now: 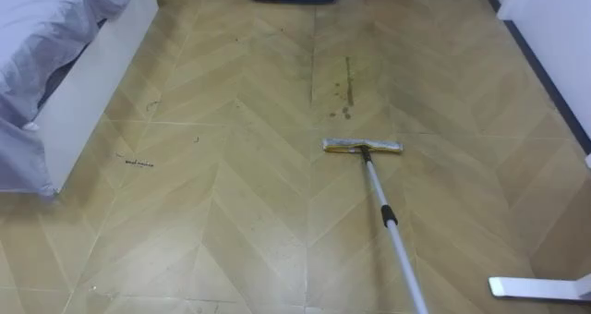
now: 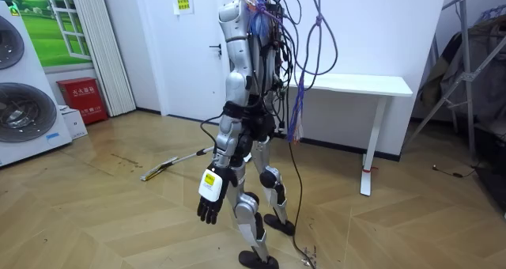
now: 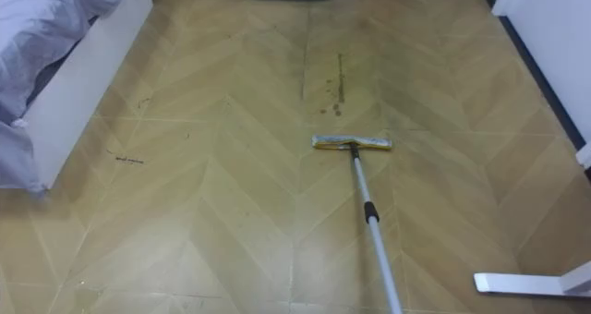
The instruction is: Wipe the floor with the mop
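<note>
The mop (image 1: 389,219) is lying just short of the stain (image 1: 347,90), handle running back rightward; the left hand (image 2: 209,202) is hanging slack, empty.

Glossy wood floor (image 1: 231,212), metal mop pole (image 1: 374,183)

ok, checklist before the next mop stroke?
1. Mop head flat on floor: ok.
2. Stain streak straight ahead of the head, nothing between: ok.
3. Bed off to the left, apart from the mop: ok.
4. Table foot lower right, apart from mop handle: ok, mind the pullback.
5. Grip on the handle: cannot tell.
6. Left robot hand hangs open at its side, off the handle: not ok for a two-handed stroke.
</note>
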Robot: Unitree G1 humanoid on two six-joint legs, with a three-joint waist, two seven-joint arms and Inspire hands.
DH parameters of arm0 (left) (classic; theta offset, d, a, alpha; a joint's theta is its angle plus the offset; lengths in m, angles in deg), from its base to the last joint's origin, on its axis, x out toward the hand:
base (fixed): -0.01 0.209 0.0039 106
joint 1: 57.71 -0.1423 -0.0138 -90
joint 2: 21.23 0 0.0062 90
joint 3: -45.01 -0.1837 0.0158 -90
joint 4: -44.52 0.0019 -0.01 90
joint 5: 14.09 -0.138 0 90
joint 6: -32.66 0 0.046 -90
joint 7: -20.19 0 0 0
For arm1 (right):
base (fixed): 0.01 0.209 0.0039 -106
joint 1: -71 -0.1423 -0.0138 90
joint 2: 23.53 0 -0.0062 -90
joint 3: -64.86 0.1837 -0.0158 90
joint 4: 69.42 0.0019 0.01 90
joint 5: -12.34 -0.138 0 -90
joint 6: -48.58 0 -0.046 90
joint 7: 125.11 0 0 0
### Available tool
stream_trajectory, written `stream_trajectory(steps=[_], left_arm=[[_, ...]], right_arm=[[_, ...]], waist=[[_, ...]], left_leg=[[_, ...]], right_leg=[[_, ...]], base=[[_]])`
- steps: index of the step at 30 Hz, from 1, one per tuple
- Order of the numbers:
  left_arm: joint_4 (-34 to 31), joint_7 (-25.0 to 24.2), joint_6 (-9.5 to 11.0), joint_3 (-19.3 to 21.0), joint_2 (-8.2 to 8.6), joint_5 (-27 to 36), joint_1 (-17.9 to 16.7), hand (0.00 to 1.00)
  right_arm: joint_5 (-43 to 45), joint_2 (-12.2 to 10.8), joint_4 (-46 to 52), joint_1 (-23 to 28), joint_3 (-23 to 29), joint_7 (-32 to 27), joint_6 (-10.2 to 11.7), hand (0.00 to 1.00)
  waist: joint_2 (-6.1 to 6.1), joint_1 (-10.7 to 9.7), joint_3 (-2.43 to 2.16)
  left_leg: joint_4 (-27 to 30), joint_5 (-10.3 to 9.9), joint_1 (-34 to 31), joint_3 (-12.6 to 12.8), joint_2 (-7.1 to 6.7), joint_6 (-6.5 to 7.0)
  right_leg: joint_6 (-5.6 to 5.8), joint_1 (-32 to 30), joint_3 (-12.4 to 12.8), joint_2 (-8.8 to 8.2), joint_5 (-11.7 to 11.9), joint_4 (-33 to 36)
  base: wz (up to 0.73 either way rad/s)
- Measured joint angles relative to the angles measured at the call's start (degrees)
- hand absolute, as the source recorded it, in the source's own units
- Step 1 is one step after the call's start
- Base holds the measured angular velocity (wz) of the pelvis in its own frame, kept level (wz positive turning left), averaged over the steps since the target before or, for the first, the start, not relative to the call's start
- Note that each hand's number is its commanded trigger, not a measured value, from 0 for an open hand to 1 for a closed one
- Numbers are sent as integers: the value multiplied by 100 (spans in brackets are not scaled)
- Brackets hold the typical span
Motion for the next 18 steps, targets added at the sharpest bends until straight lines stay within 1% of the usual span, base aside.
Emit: stream_trajectory(steps=[14, 18], left_arm=[[57, -18, -2, 22, 0, 40, -46, 0], [56, -30, -3, 13, -12, 42, 21, 0]], right_arm=[[43, 0, -16, 12, 10, 7, -20, 100], [10, 4, 49, 5, 0, 57, -25, 100]], waist=[[-20, 5, 2], [-28, 13, -7]], left_leg=[[-34, -1, 2, -26, 2, -2], [-7, -1, -49, -25, 1, -2]], right_leg=[[1, 10, -43, 0, -1, -4], [0, -64, -35, 0, 0, 9]], base=[[0], [0]])
